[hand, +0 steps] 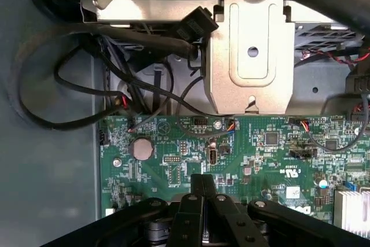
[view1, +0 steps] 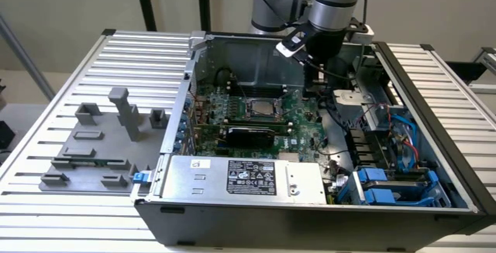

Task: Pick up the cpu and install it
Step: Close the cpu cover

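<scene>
Sitting on the slatted metal tabletop [view1: 78, 61] before a plain beige wall [view1: 62, 3], the open computer case [view1: 310, 224] shadows the arm's [view1: 337, 3] tip; the fingers [hand: 196, 189] press together above the green motherboard [hand: 260, 148].

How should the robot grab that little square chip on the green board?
Probably by two opposite edges, coming straight down from above. The cpu lies flat, top up, on the green board, and the case walls stand around it, so a sideways approach looks blocked.
</scene>
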`<state>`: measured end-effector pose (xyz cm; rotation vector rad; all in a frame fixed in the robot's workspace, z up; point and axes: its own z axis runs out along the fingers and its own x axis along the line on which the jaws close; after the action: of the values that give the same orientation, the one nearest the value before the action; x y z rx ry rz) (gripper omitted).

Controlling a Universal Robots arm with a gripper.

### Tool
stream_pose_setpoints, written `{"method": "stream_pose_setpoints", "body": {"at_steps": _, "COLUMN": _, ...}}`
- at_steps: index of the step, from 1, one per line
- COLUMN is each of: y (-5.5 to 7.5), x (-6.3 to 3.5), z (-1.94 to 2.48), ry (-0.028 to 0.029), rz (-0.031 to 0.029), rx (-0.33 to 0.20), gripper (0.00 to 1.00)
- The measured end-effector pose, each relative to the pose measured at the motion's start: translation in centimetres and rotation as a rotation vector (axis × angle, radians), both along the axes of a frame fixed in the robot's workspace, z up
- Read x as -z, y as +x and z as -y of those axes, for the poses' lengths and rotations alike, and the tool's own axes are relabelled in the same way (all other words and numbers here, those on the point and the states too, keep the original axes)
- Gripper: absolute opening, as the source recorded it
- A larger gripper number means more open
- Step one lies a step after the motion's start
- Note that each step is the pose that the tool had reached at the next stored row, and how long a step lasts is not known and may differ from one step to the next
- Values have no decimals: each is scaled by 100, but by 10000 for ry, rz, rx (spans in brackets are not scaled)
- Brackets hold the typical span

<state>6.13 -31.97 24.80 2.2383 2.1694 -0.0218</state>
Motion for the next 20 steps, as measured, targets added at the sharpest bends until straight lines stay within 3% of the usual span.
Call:
{"method": "stream_pose_setpoints", "body": {"at_steps": 3, "y": 34, "x": 6, "z": -1, "ry": 17, "rz": -20, "rx": 1, "gripper": 11}}
{"method": "stream_pose_setpoints", "body": {"at_steps": 6, "y": 75, "x": -93, "z": -1, "ry": 12, "rz": -113, "rx": -2, "gripper": 11}}
{"method": "stream_pose_setpoints", "body": {"at_steps": 11, "y": 70, "x": -74, "z": -1, "ry": 10, "rz": -131, "rx": -7, "gripper": 11}}
{"method": "stream_pose_setpoints", "body": {"at_steps": 20, "y": -316, "x": 20, "z": -1, "ry": 9, "rz": -190, "rx": -8, "gripper": 11}}
